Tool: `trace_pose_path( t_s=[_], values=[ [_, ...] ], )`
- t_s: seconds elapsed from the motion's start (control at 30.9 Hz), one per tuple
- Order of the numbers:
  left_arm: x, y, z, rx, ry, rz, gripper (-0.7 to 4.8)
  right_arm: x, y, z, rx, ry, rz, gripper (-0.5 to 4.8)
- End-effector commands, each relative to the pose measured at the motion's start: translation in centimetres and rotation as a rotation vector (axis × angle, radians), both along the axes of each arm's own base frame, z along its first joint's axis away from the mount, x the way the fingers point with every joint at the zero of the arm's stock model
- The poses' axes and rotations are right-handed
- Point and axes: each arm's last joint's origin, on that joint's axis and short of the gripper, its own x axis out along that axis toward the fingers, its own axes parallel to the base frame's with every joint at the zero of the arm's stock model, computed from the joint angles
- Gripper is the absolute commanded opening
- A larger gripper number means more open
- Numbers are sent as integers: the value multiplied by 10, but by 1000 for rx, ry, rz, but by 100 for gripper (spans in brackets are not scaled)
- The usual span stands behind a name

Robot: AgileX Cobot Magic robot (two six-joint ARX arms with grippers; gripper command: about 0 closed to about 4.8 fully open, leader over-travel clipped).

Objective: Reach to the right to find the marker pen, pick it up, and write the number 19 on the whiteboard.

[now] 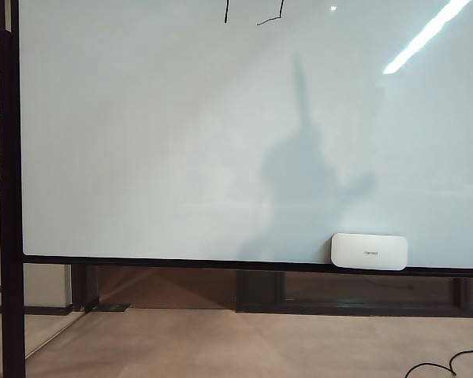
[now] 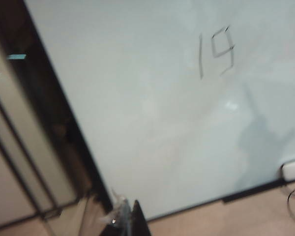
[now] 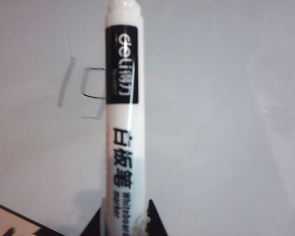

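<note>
Marker pen (image 3: pixel 124 123) white with black band, clamped upright in right tool (image 3: pixel 124 227), left tool (image 2: pixel 124 219) blurred, state unclear.

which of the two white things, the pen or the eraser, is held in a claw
The marker pen, white with a black label band, is clamped in the right claw in front of the whiteboard. The eraser, a rounded white block, rests on the board's bottom ledge, untouched.

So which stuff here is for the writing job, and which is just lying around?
For the job:
- marker pen, held in the right gripper
- whiteboard
- the number 19 written on it

Just lying about:
- white eraser on the board's ledge
- black cable on the floor
- left gripper, empty
</note>
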Motion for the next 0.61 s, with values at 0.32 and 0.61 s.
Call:
trace_pose_path(
  t_s=[0.32, 0.61],
  values=[
    [-37, 14, -25, -59, 92, 144, -5, -124, -60, -35, 4, 6, -203, -2],
    [-62, 12, -60, -116, 188, 169, -5, -185, -88, -105, 51, 132, -246, -2]
  ],
)
